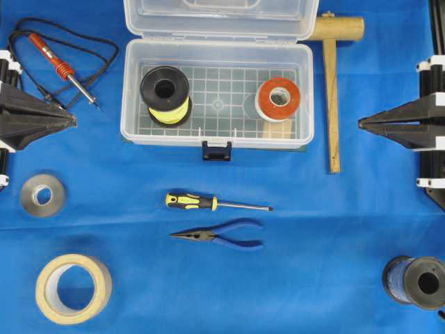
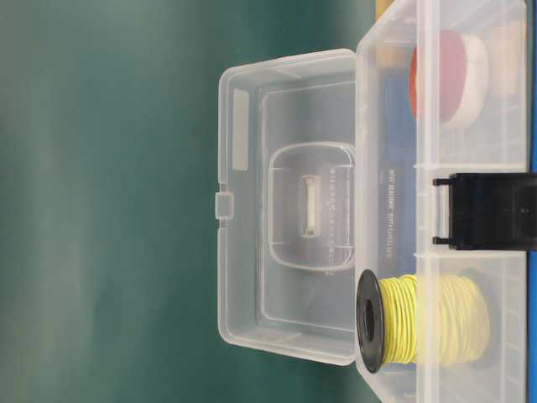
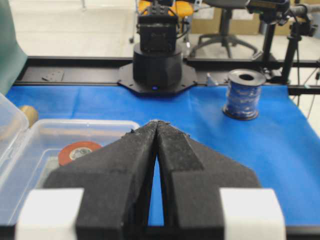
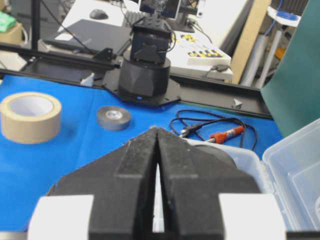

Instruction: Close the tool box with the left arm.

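The tool box [image 1: 130, 104], a clear plastic case, stands open at the back middle of the blue cloth. Its lid [image 1: 221, 17] is tipped back and its dark blue latch [image 1: 217, 150] faces the front. Inside lie a yellow wire spool [image 1: 165, 96] and a red and white roll [image 1: 278, 99]. The table-level view shows the lid [image 2: 285, 201] standing upright behind the base. My left gripper [image 1: 73, 120] hovers at the left edge, well apart from the box, shut and empty [image 3: 158, 123]. At the right edge my right gripper [image 1: 361, 124] is also shut on nothing [image 4: 157, 130].
A soldering iron [image 1: 62, 66] with its cord lies back left, a wooden mallet [image 1: 332, 90] right of the box. A screwdriver [image 1: 208, 202] and pliers [image 1: 219, 235] lie in front. A grey tape roll [image 1: 42, 195], masking tape [image 1: 73, 287] and a blue spool [image 1: 417, 282] sit near the front.
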